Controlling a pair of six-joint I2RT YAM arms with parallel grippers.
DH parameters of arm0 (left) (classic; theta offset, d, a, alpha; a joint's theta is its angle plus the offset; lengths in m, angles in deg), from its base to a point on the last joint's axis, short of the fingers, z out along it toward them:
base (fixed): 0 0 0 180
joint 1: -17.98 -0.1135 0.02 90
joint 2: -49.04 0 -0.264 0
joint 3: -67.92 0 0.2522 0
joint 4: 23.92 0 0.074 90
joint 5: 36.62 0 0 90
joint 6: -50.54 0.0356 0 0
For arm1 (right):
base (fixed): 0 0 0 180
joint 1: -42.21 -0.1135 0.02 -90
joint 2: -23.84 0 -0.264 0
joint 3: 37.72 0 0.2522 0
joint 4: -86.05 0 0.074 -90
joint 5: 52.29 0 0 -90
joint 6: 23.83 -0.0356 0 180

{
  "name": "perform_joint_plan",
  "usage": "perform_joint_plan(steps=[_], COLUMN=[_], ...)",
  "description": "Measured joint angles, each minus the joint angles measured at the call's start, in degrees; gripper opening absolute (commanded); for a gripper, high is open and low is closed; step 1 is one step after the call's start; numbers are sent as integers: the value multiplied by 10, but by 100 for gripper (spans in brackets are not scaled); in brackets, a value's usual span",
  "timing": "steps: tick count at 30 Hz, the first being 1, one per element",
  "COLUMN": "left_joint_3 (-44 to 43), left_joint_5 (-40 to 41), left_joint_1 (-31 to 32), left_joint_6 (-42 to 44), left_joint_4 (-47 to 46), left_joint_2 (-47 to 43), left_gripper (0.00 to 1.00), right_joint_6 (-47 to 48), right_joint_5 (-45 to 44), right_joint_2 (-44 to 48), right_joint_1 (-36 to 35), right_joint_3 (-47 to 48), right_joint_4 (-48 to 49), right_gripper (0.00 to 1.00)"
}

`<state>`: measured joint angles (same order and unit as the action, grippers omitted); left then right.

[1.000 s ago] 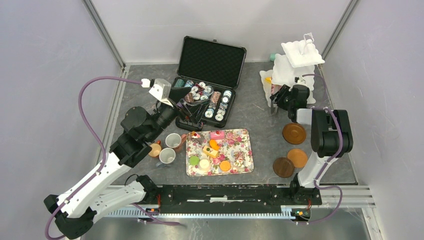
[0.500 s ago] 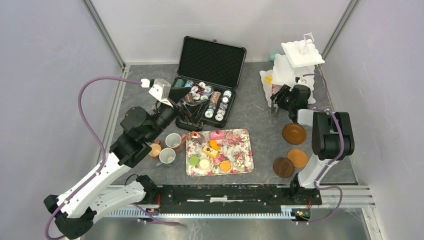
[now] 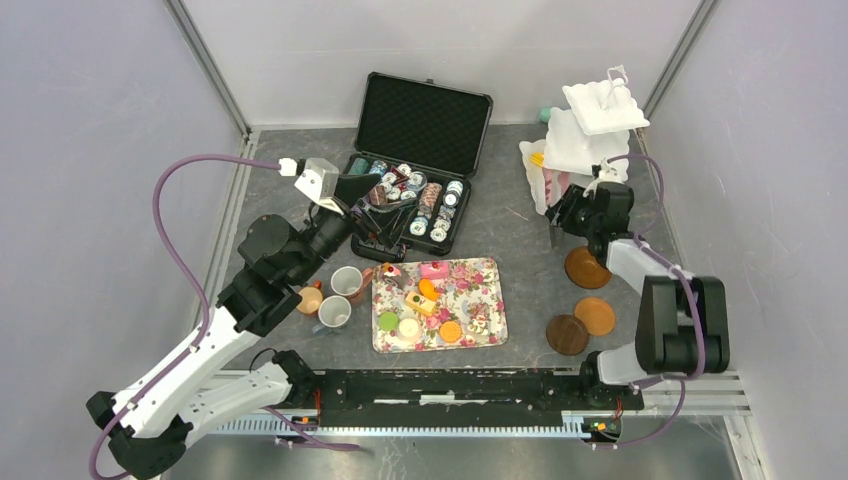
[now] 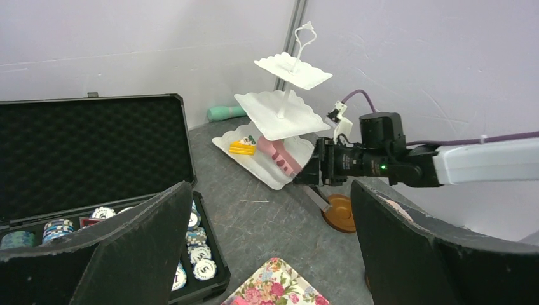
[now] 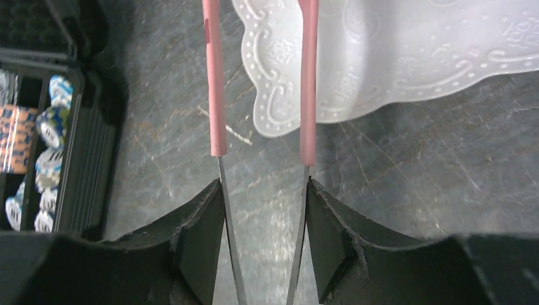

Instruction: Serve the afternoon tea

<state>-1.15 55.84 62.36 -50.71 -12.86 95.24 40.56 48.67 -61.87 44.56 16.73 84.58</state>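
Several toy cakes and macarons (image 3: 428, 300) lie on a floral tray (image 3: 491, 297). To its left stand an orange-brown mug (image 3: 311, 299), a grey mug (image 3: 347, 282) and a white mug (image 3: 334, 314). One yellow cake (image 4: 242, 148) sits on the bottom plate of the white tiered stand (image 3: 592, 128). My right gripper (image 5: 264, 184) holds the pink tongs (image 5: 218, 95), whose arms reach over that plate (image 5: 394, 57) beside the yellow cake. My left gripper (image 4: 270, 190) hangs open and holds nothing, above the chip case and the tray's far edge.
An open black case of poker chips (image 3: 410, 195) stands behind the tray. Three brown wooden saucers (image 3: 587, 267) (image 3: 595, 315) (image 3: 567, 334) lie at the right, near the right arm. A green object (image 3: 548, 113) lies behind the stand. Cage walls close in both sides.
The right arm's elbow has swung right and toward the near edge. Its gripper, still holding the tongs, has drawn back a little from the stand. The left arm has barely moved.
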Motion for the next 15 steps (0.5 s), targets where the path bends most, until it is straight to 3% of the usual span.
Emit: perform_joint_plan(steps=[7, 15], left_joint_3=[0, 0], left_joint_5=[0, 2], left_joint_1=[0, 0], left_joint_6=[0, 0], left_joint_4=[0, 0], left_joint_2=[-1, -1], left_gripper=[100, 100], right_joint_6=[84, 191], right_joint_5=[49, 84], right_joint_2=[117, 223], right_joint_1=[-15, -134], right_joint_3=[-20, -38], right_joint_4=[-135, -334], right_gripper=[53, 53])
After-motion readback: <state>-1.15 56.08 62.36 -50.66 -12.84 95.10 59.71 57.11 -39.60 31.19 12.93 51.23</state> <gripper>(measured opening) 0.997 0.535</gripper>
